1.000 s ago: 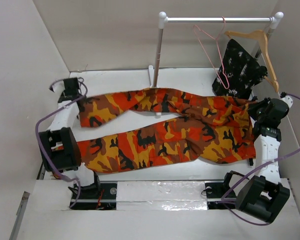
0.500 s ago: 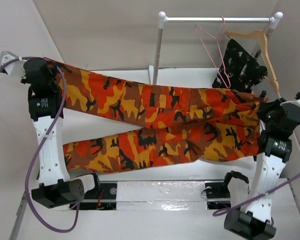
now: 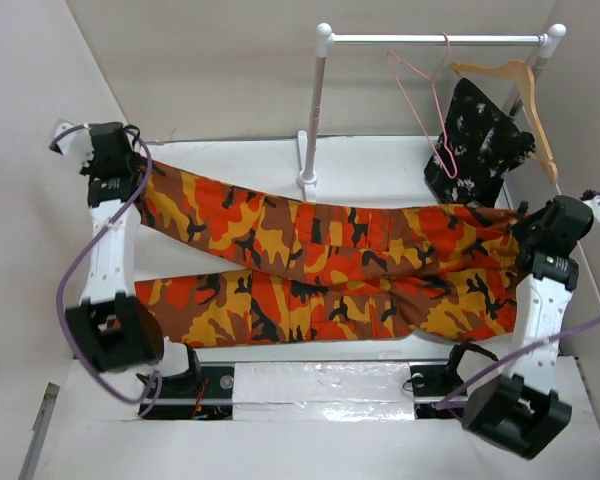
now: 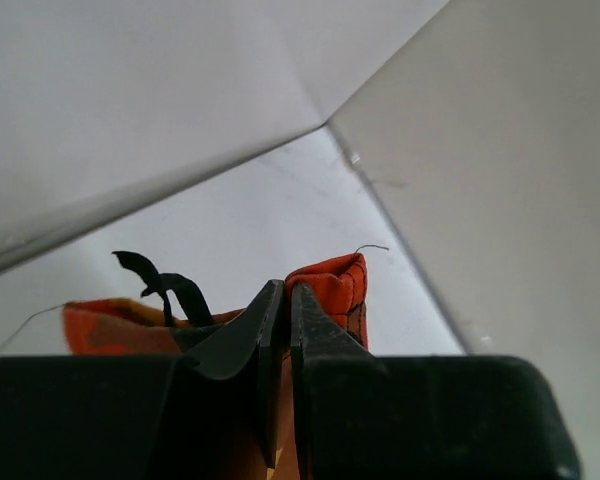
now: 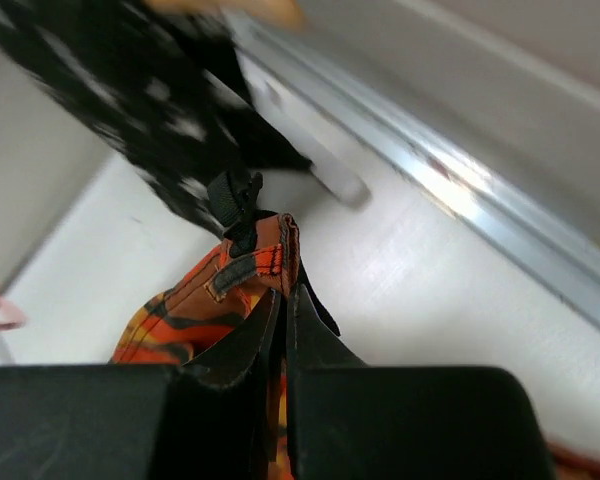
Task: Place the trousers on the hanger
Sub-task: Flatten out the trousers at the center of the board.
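Observation:
The orange, red, yellow and black camouflage trousers (image 3: 320,270) lie stretched across the white table. My left gripper (image 3: 132,165) is shut on the far leg's hem at the back left; the hem (image 4: 330,285) shows pinched between the jaws (image 4: 285,300). My right gripper (image 3: 535,228) is shut on the waistband at the right; the waistband corner (image 5: 255,265) with its black strap sticks out past the jaws (image 5: 283,300). The thin pink wire hanger (image 3: 430,100) hangs empty on the rail at the back right, away from both grippers.
A white rail stand (image 3: 315,100) rises at the back centre. A wooden hanger (image 3: 525,100) carries a black speckled garment (image 3: 480,135), which also shows in the right wrist view (image 5: 150,110). Walls close in left and right.
My left gripper lifted the leg hem up and to the far left, then came down lower and nearer the table. The right gripper rose with the waistband. The trousers now lie straighter.

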Available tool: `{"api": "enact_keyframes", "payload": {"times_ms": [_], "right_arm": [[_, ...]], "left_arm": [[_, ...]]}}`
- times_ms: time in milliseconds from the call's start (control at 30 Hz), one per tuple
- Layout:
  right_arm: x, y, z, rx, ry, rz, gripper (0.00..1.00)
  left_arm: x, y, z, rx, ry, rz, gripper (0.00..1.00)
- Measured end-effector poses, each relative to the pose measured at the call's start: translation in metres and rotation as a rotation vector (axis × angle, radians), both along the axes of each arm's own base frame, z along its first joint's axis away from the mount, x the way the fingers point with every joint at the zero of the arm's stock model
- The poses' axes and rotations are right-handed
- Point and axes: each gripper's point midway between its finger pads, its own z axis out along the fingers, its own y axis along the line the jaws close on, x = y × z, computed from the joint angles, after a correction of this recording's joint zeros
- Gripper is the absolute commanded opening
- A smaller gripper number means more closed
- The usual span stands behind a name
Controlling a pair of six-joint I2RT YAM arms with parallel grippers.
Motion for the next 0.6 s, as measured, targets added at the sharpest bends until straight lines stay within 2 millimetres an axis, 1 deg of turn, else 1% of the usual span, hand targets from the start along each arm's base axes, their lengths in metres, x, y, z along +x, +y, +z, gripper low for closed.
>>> {"api": "enact_keyframes", "payload": {"times_ms": [33, 67, 100, 167, 233, 267, 300, 400, 433, 500, 600], "right_arm": [[0.002, -0.003, -0.021, 0.034, 0.045, -0.013, 0.0], [0.004, -0.006, -0.037, 0.062, 0.081, -0.029, 0.0], [0.006, -0.01, -0.049, 0.084, 0.108, -0.046, 0.0], [0.014, -0.018, -0.06, 0.101, 0.121, -0.077, 0.0], [0.024, -0.027, -0.064, 0.107, 0.11, -0.101, 0.0], [0.029, -0.031, -0.068, 0.112, 0.111, -0.111, 0.0], [0.035, -0.034, -0.072, 0.118, 0.113, -0.118, 0.0], [0.052, -0.043, -0.088, 0.138, 0.129, -0.126, 0.0], [0.057, -0.046, -0.089, 0.139, 0.125, -0.127, 0.0], [0.068, -0.051, -0.099, 0.153, 0.142, -0.129, 0.0], [0.084, -0.056, -0.104, 0.17, 0.123, -0.118, 0.0]], "left_arm": [[0.009, 0.002, -0.022, -0.01, 0.05, -0.001, 0.0], [0.017, 0.003, -0.043, -0.021, 0.097, -0.003, 0.0], [0.023, 0.004, -0.06, -0.029, 0.132, -0.005, 0.0], [0.035, 0.005, -0.091, -0.043, 0.191, -0.01, 0.0], [0.045, 0.006, -0.11, -0.054, 0.214, -0.017, 0.0], [0.05, 0.006, -0.116, -0.057, 0.215, -0.02, 0.0], [0.055, 0.006, -0.119, -0.058, 0.209, -0.022, 0.0], [0.066, 0.007, -0.116, -0.054, 0.168, -0.029, 0.0], [0.07, 0.007, -0.112, -0.05, 0.146, -0.032, 0.0], [0.077, 0.008, -0.101, -0.042, 0.096, -0.037, 0.0], [0.086, 0.009, -0.087, -0.029, 0.025, -0.043, 0.0]]}}
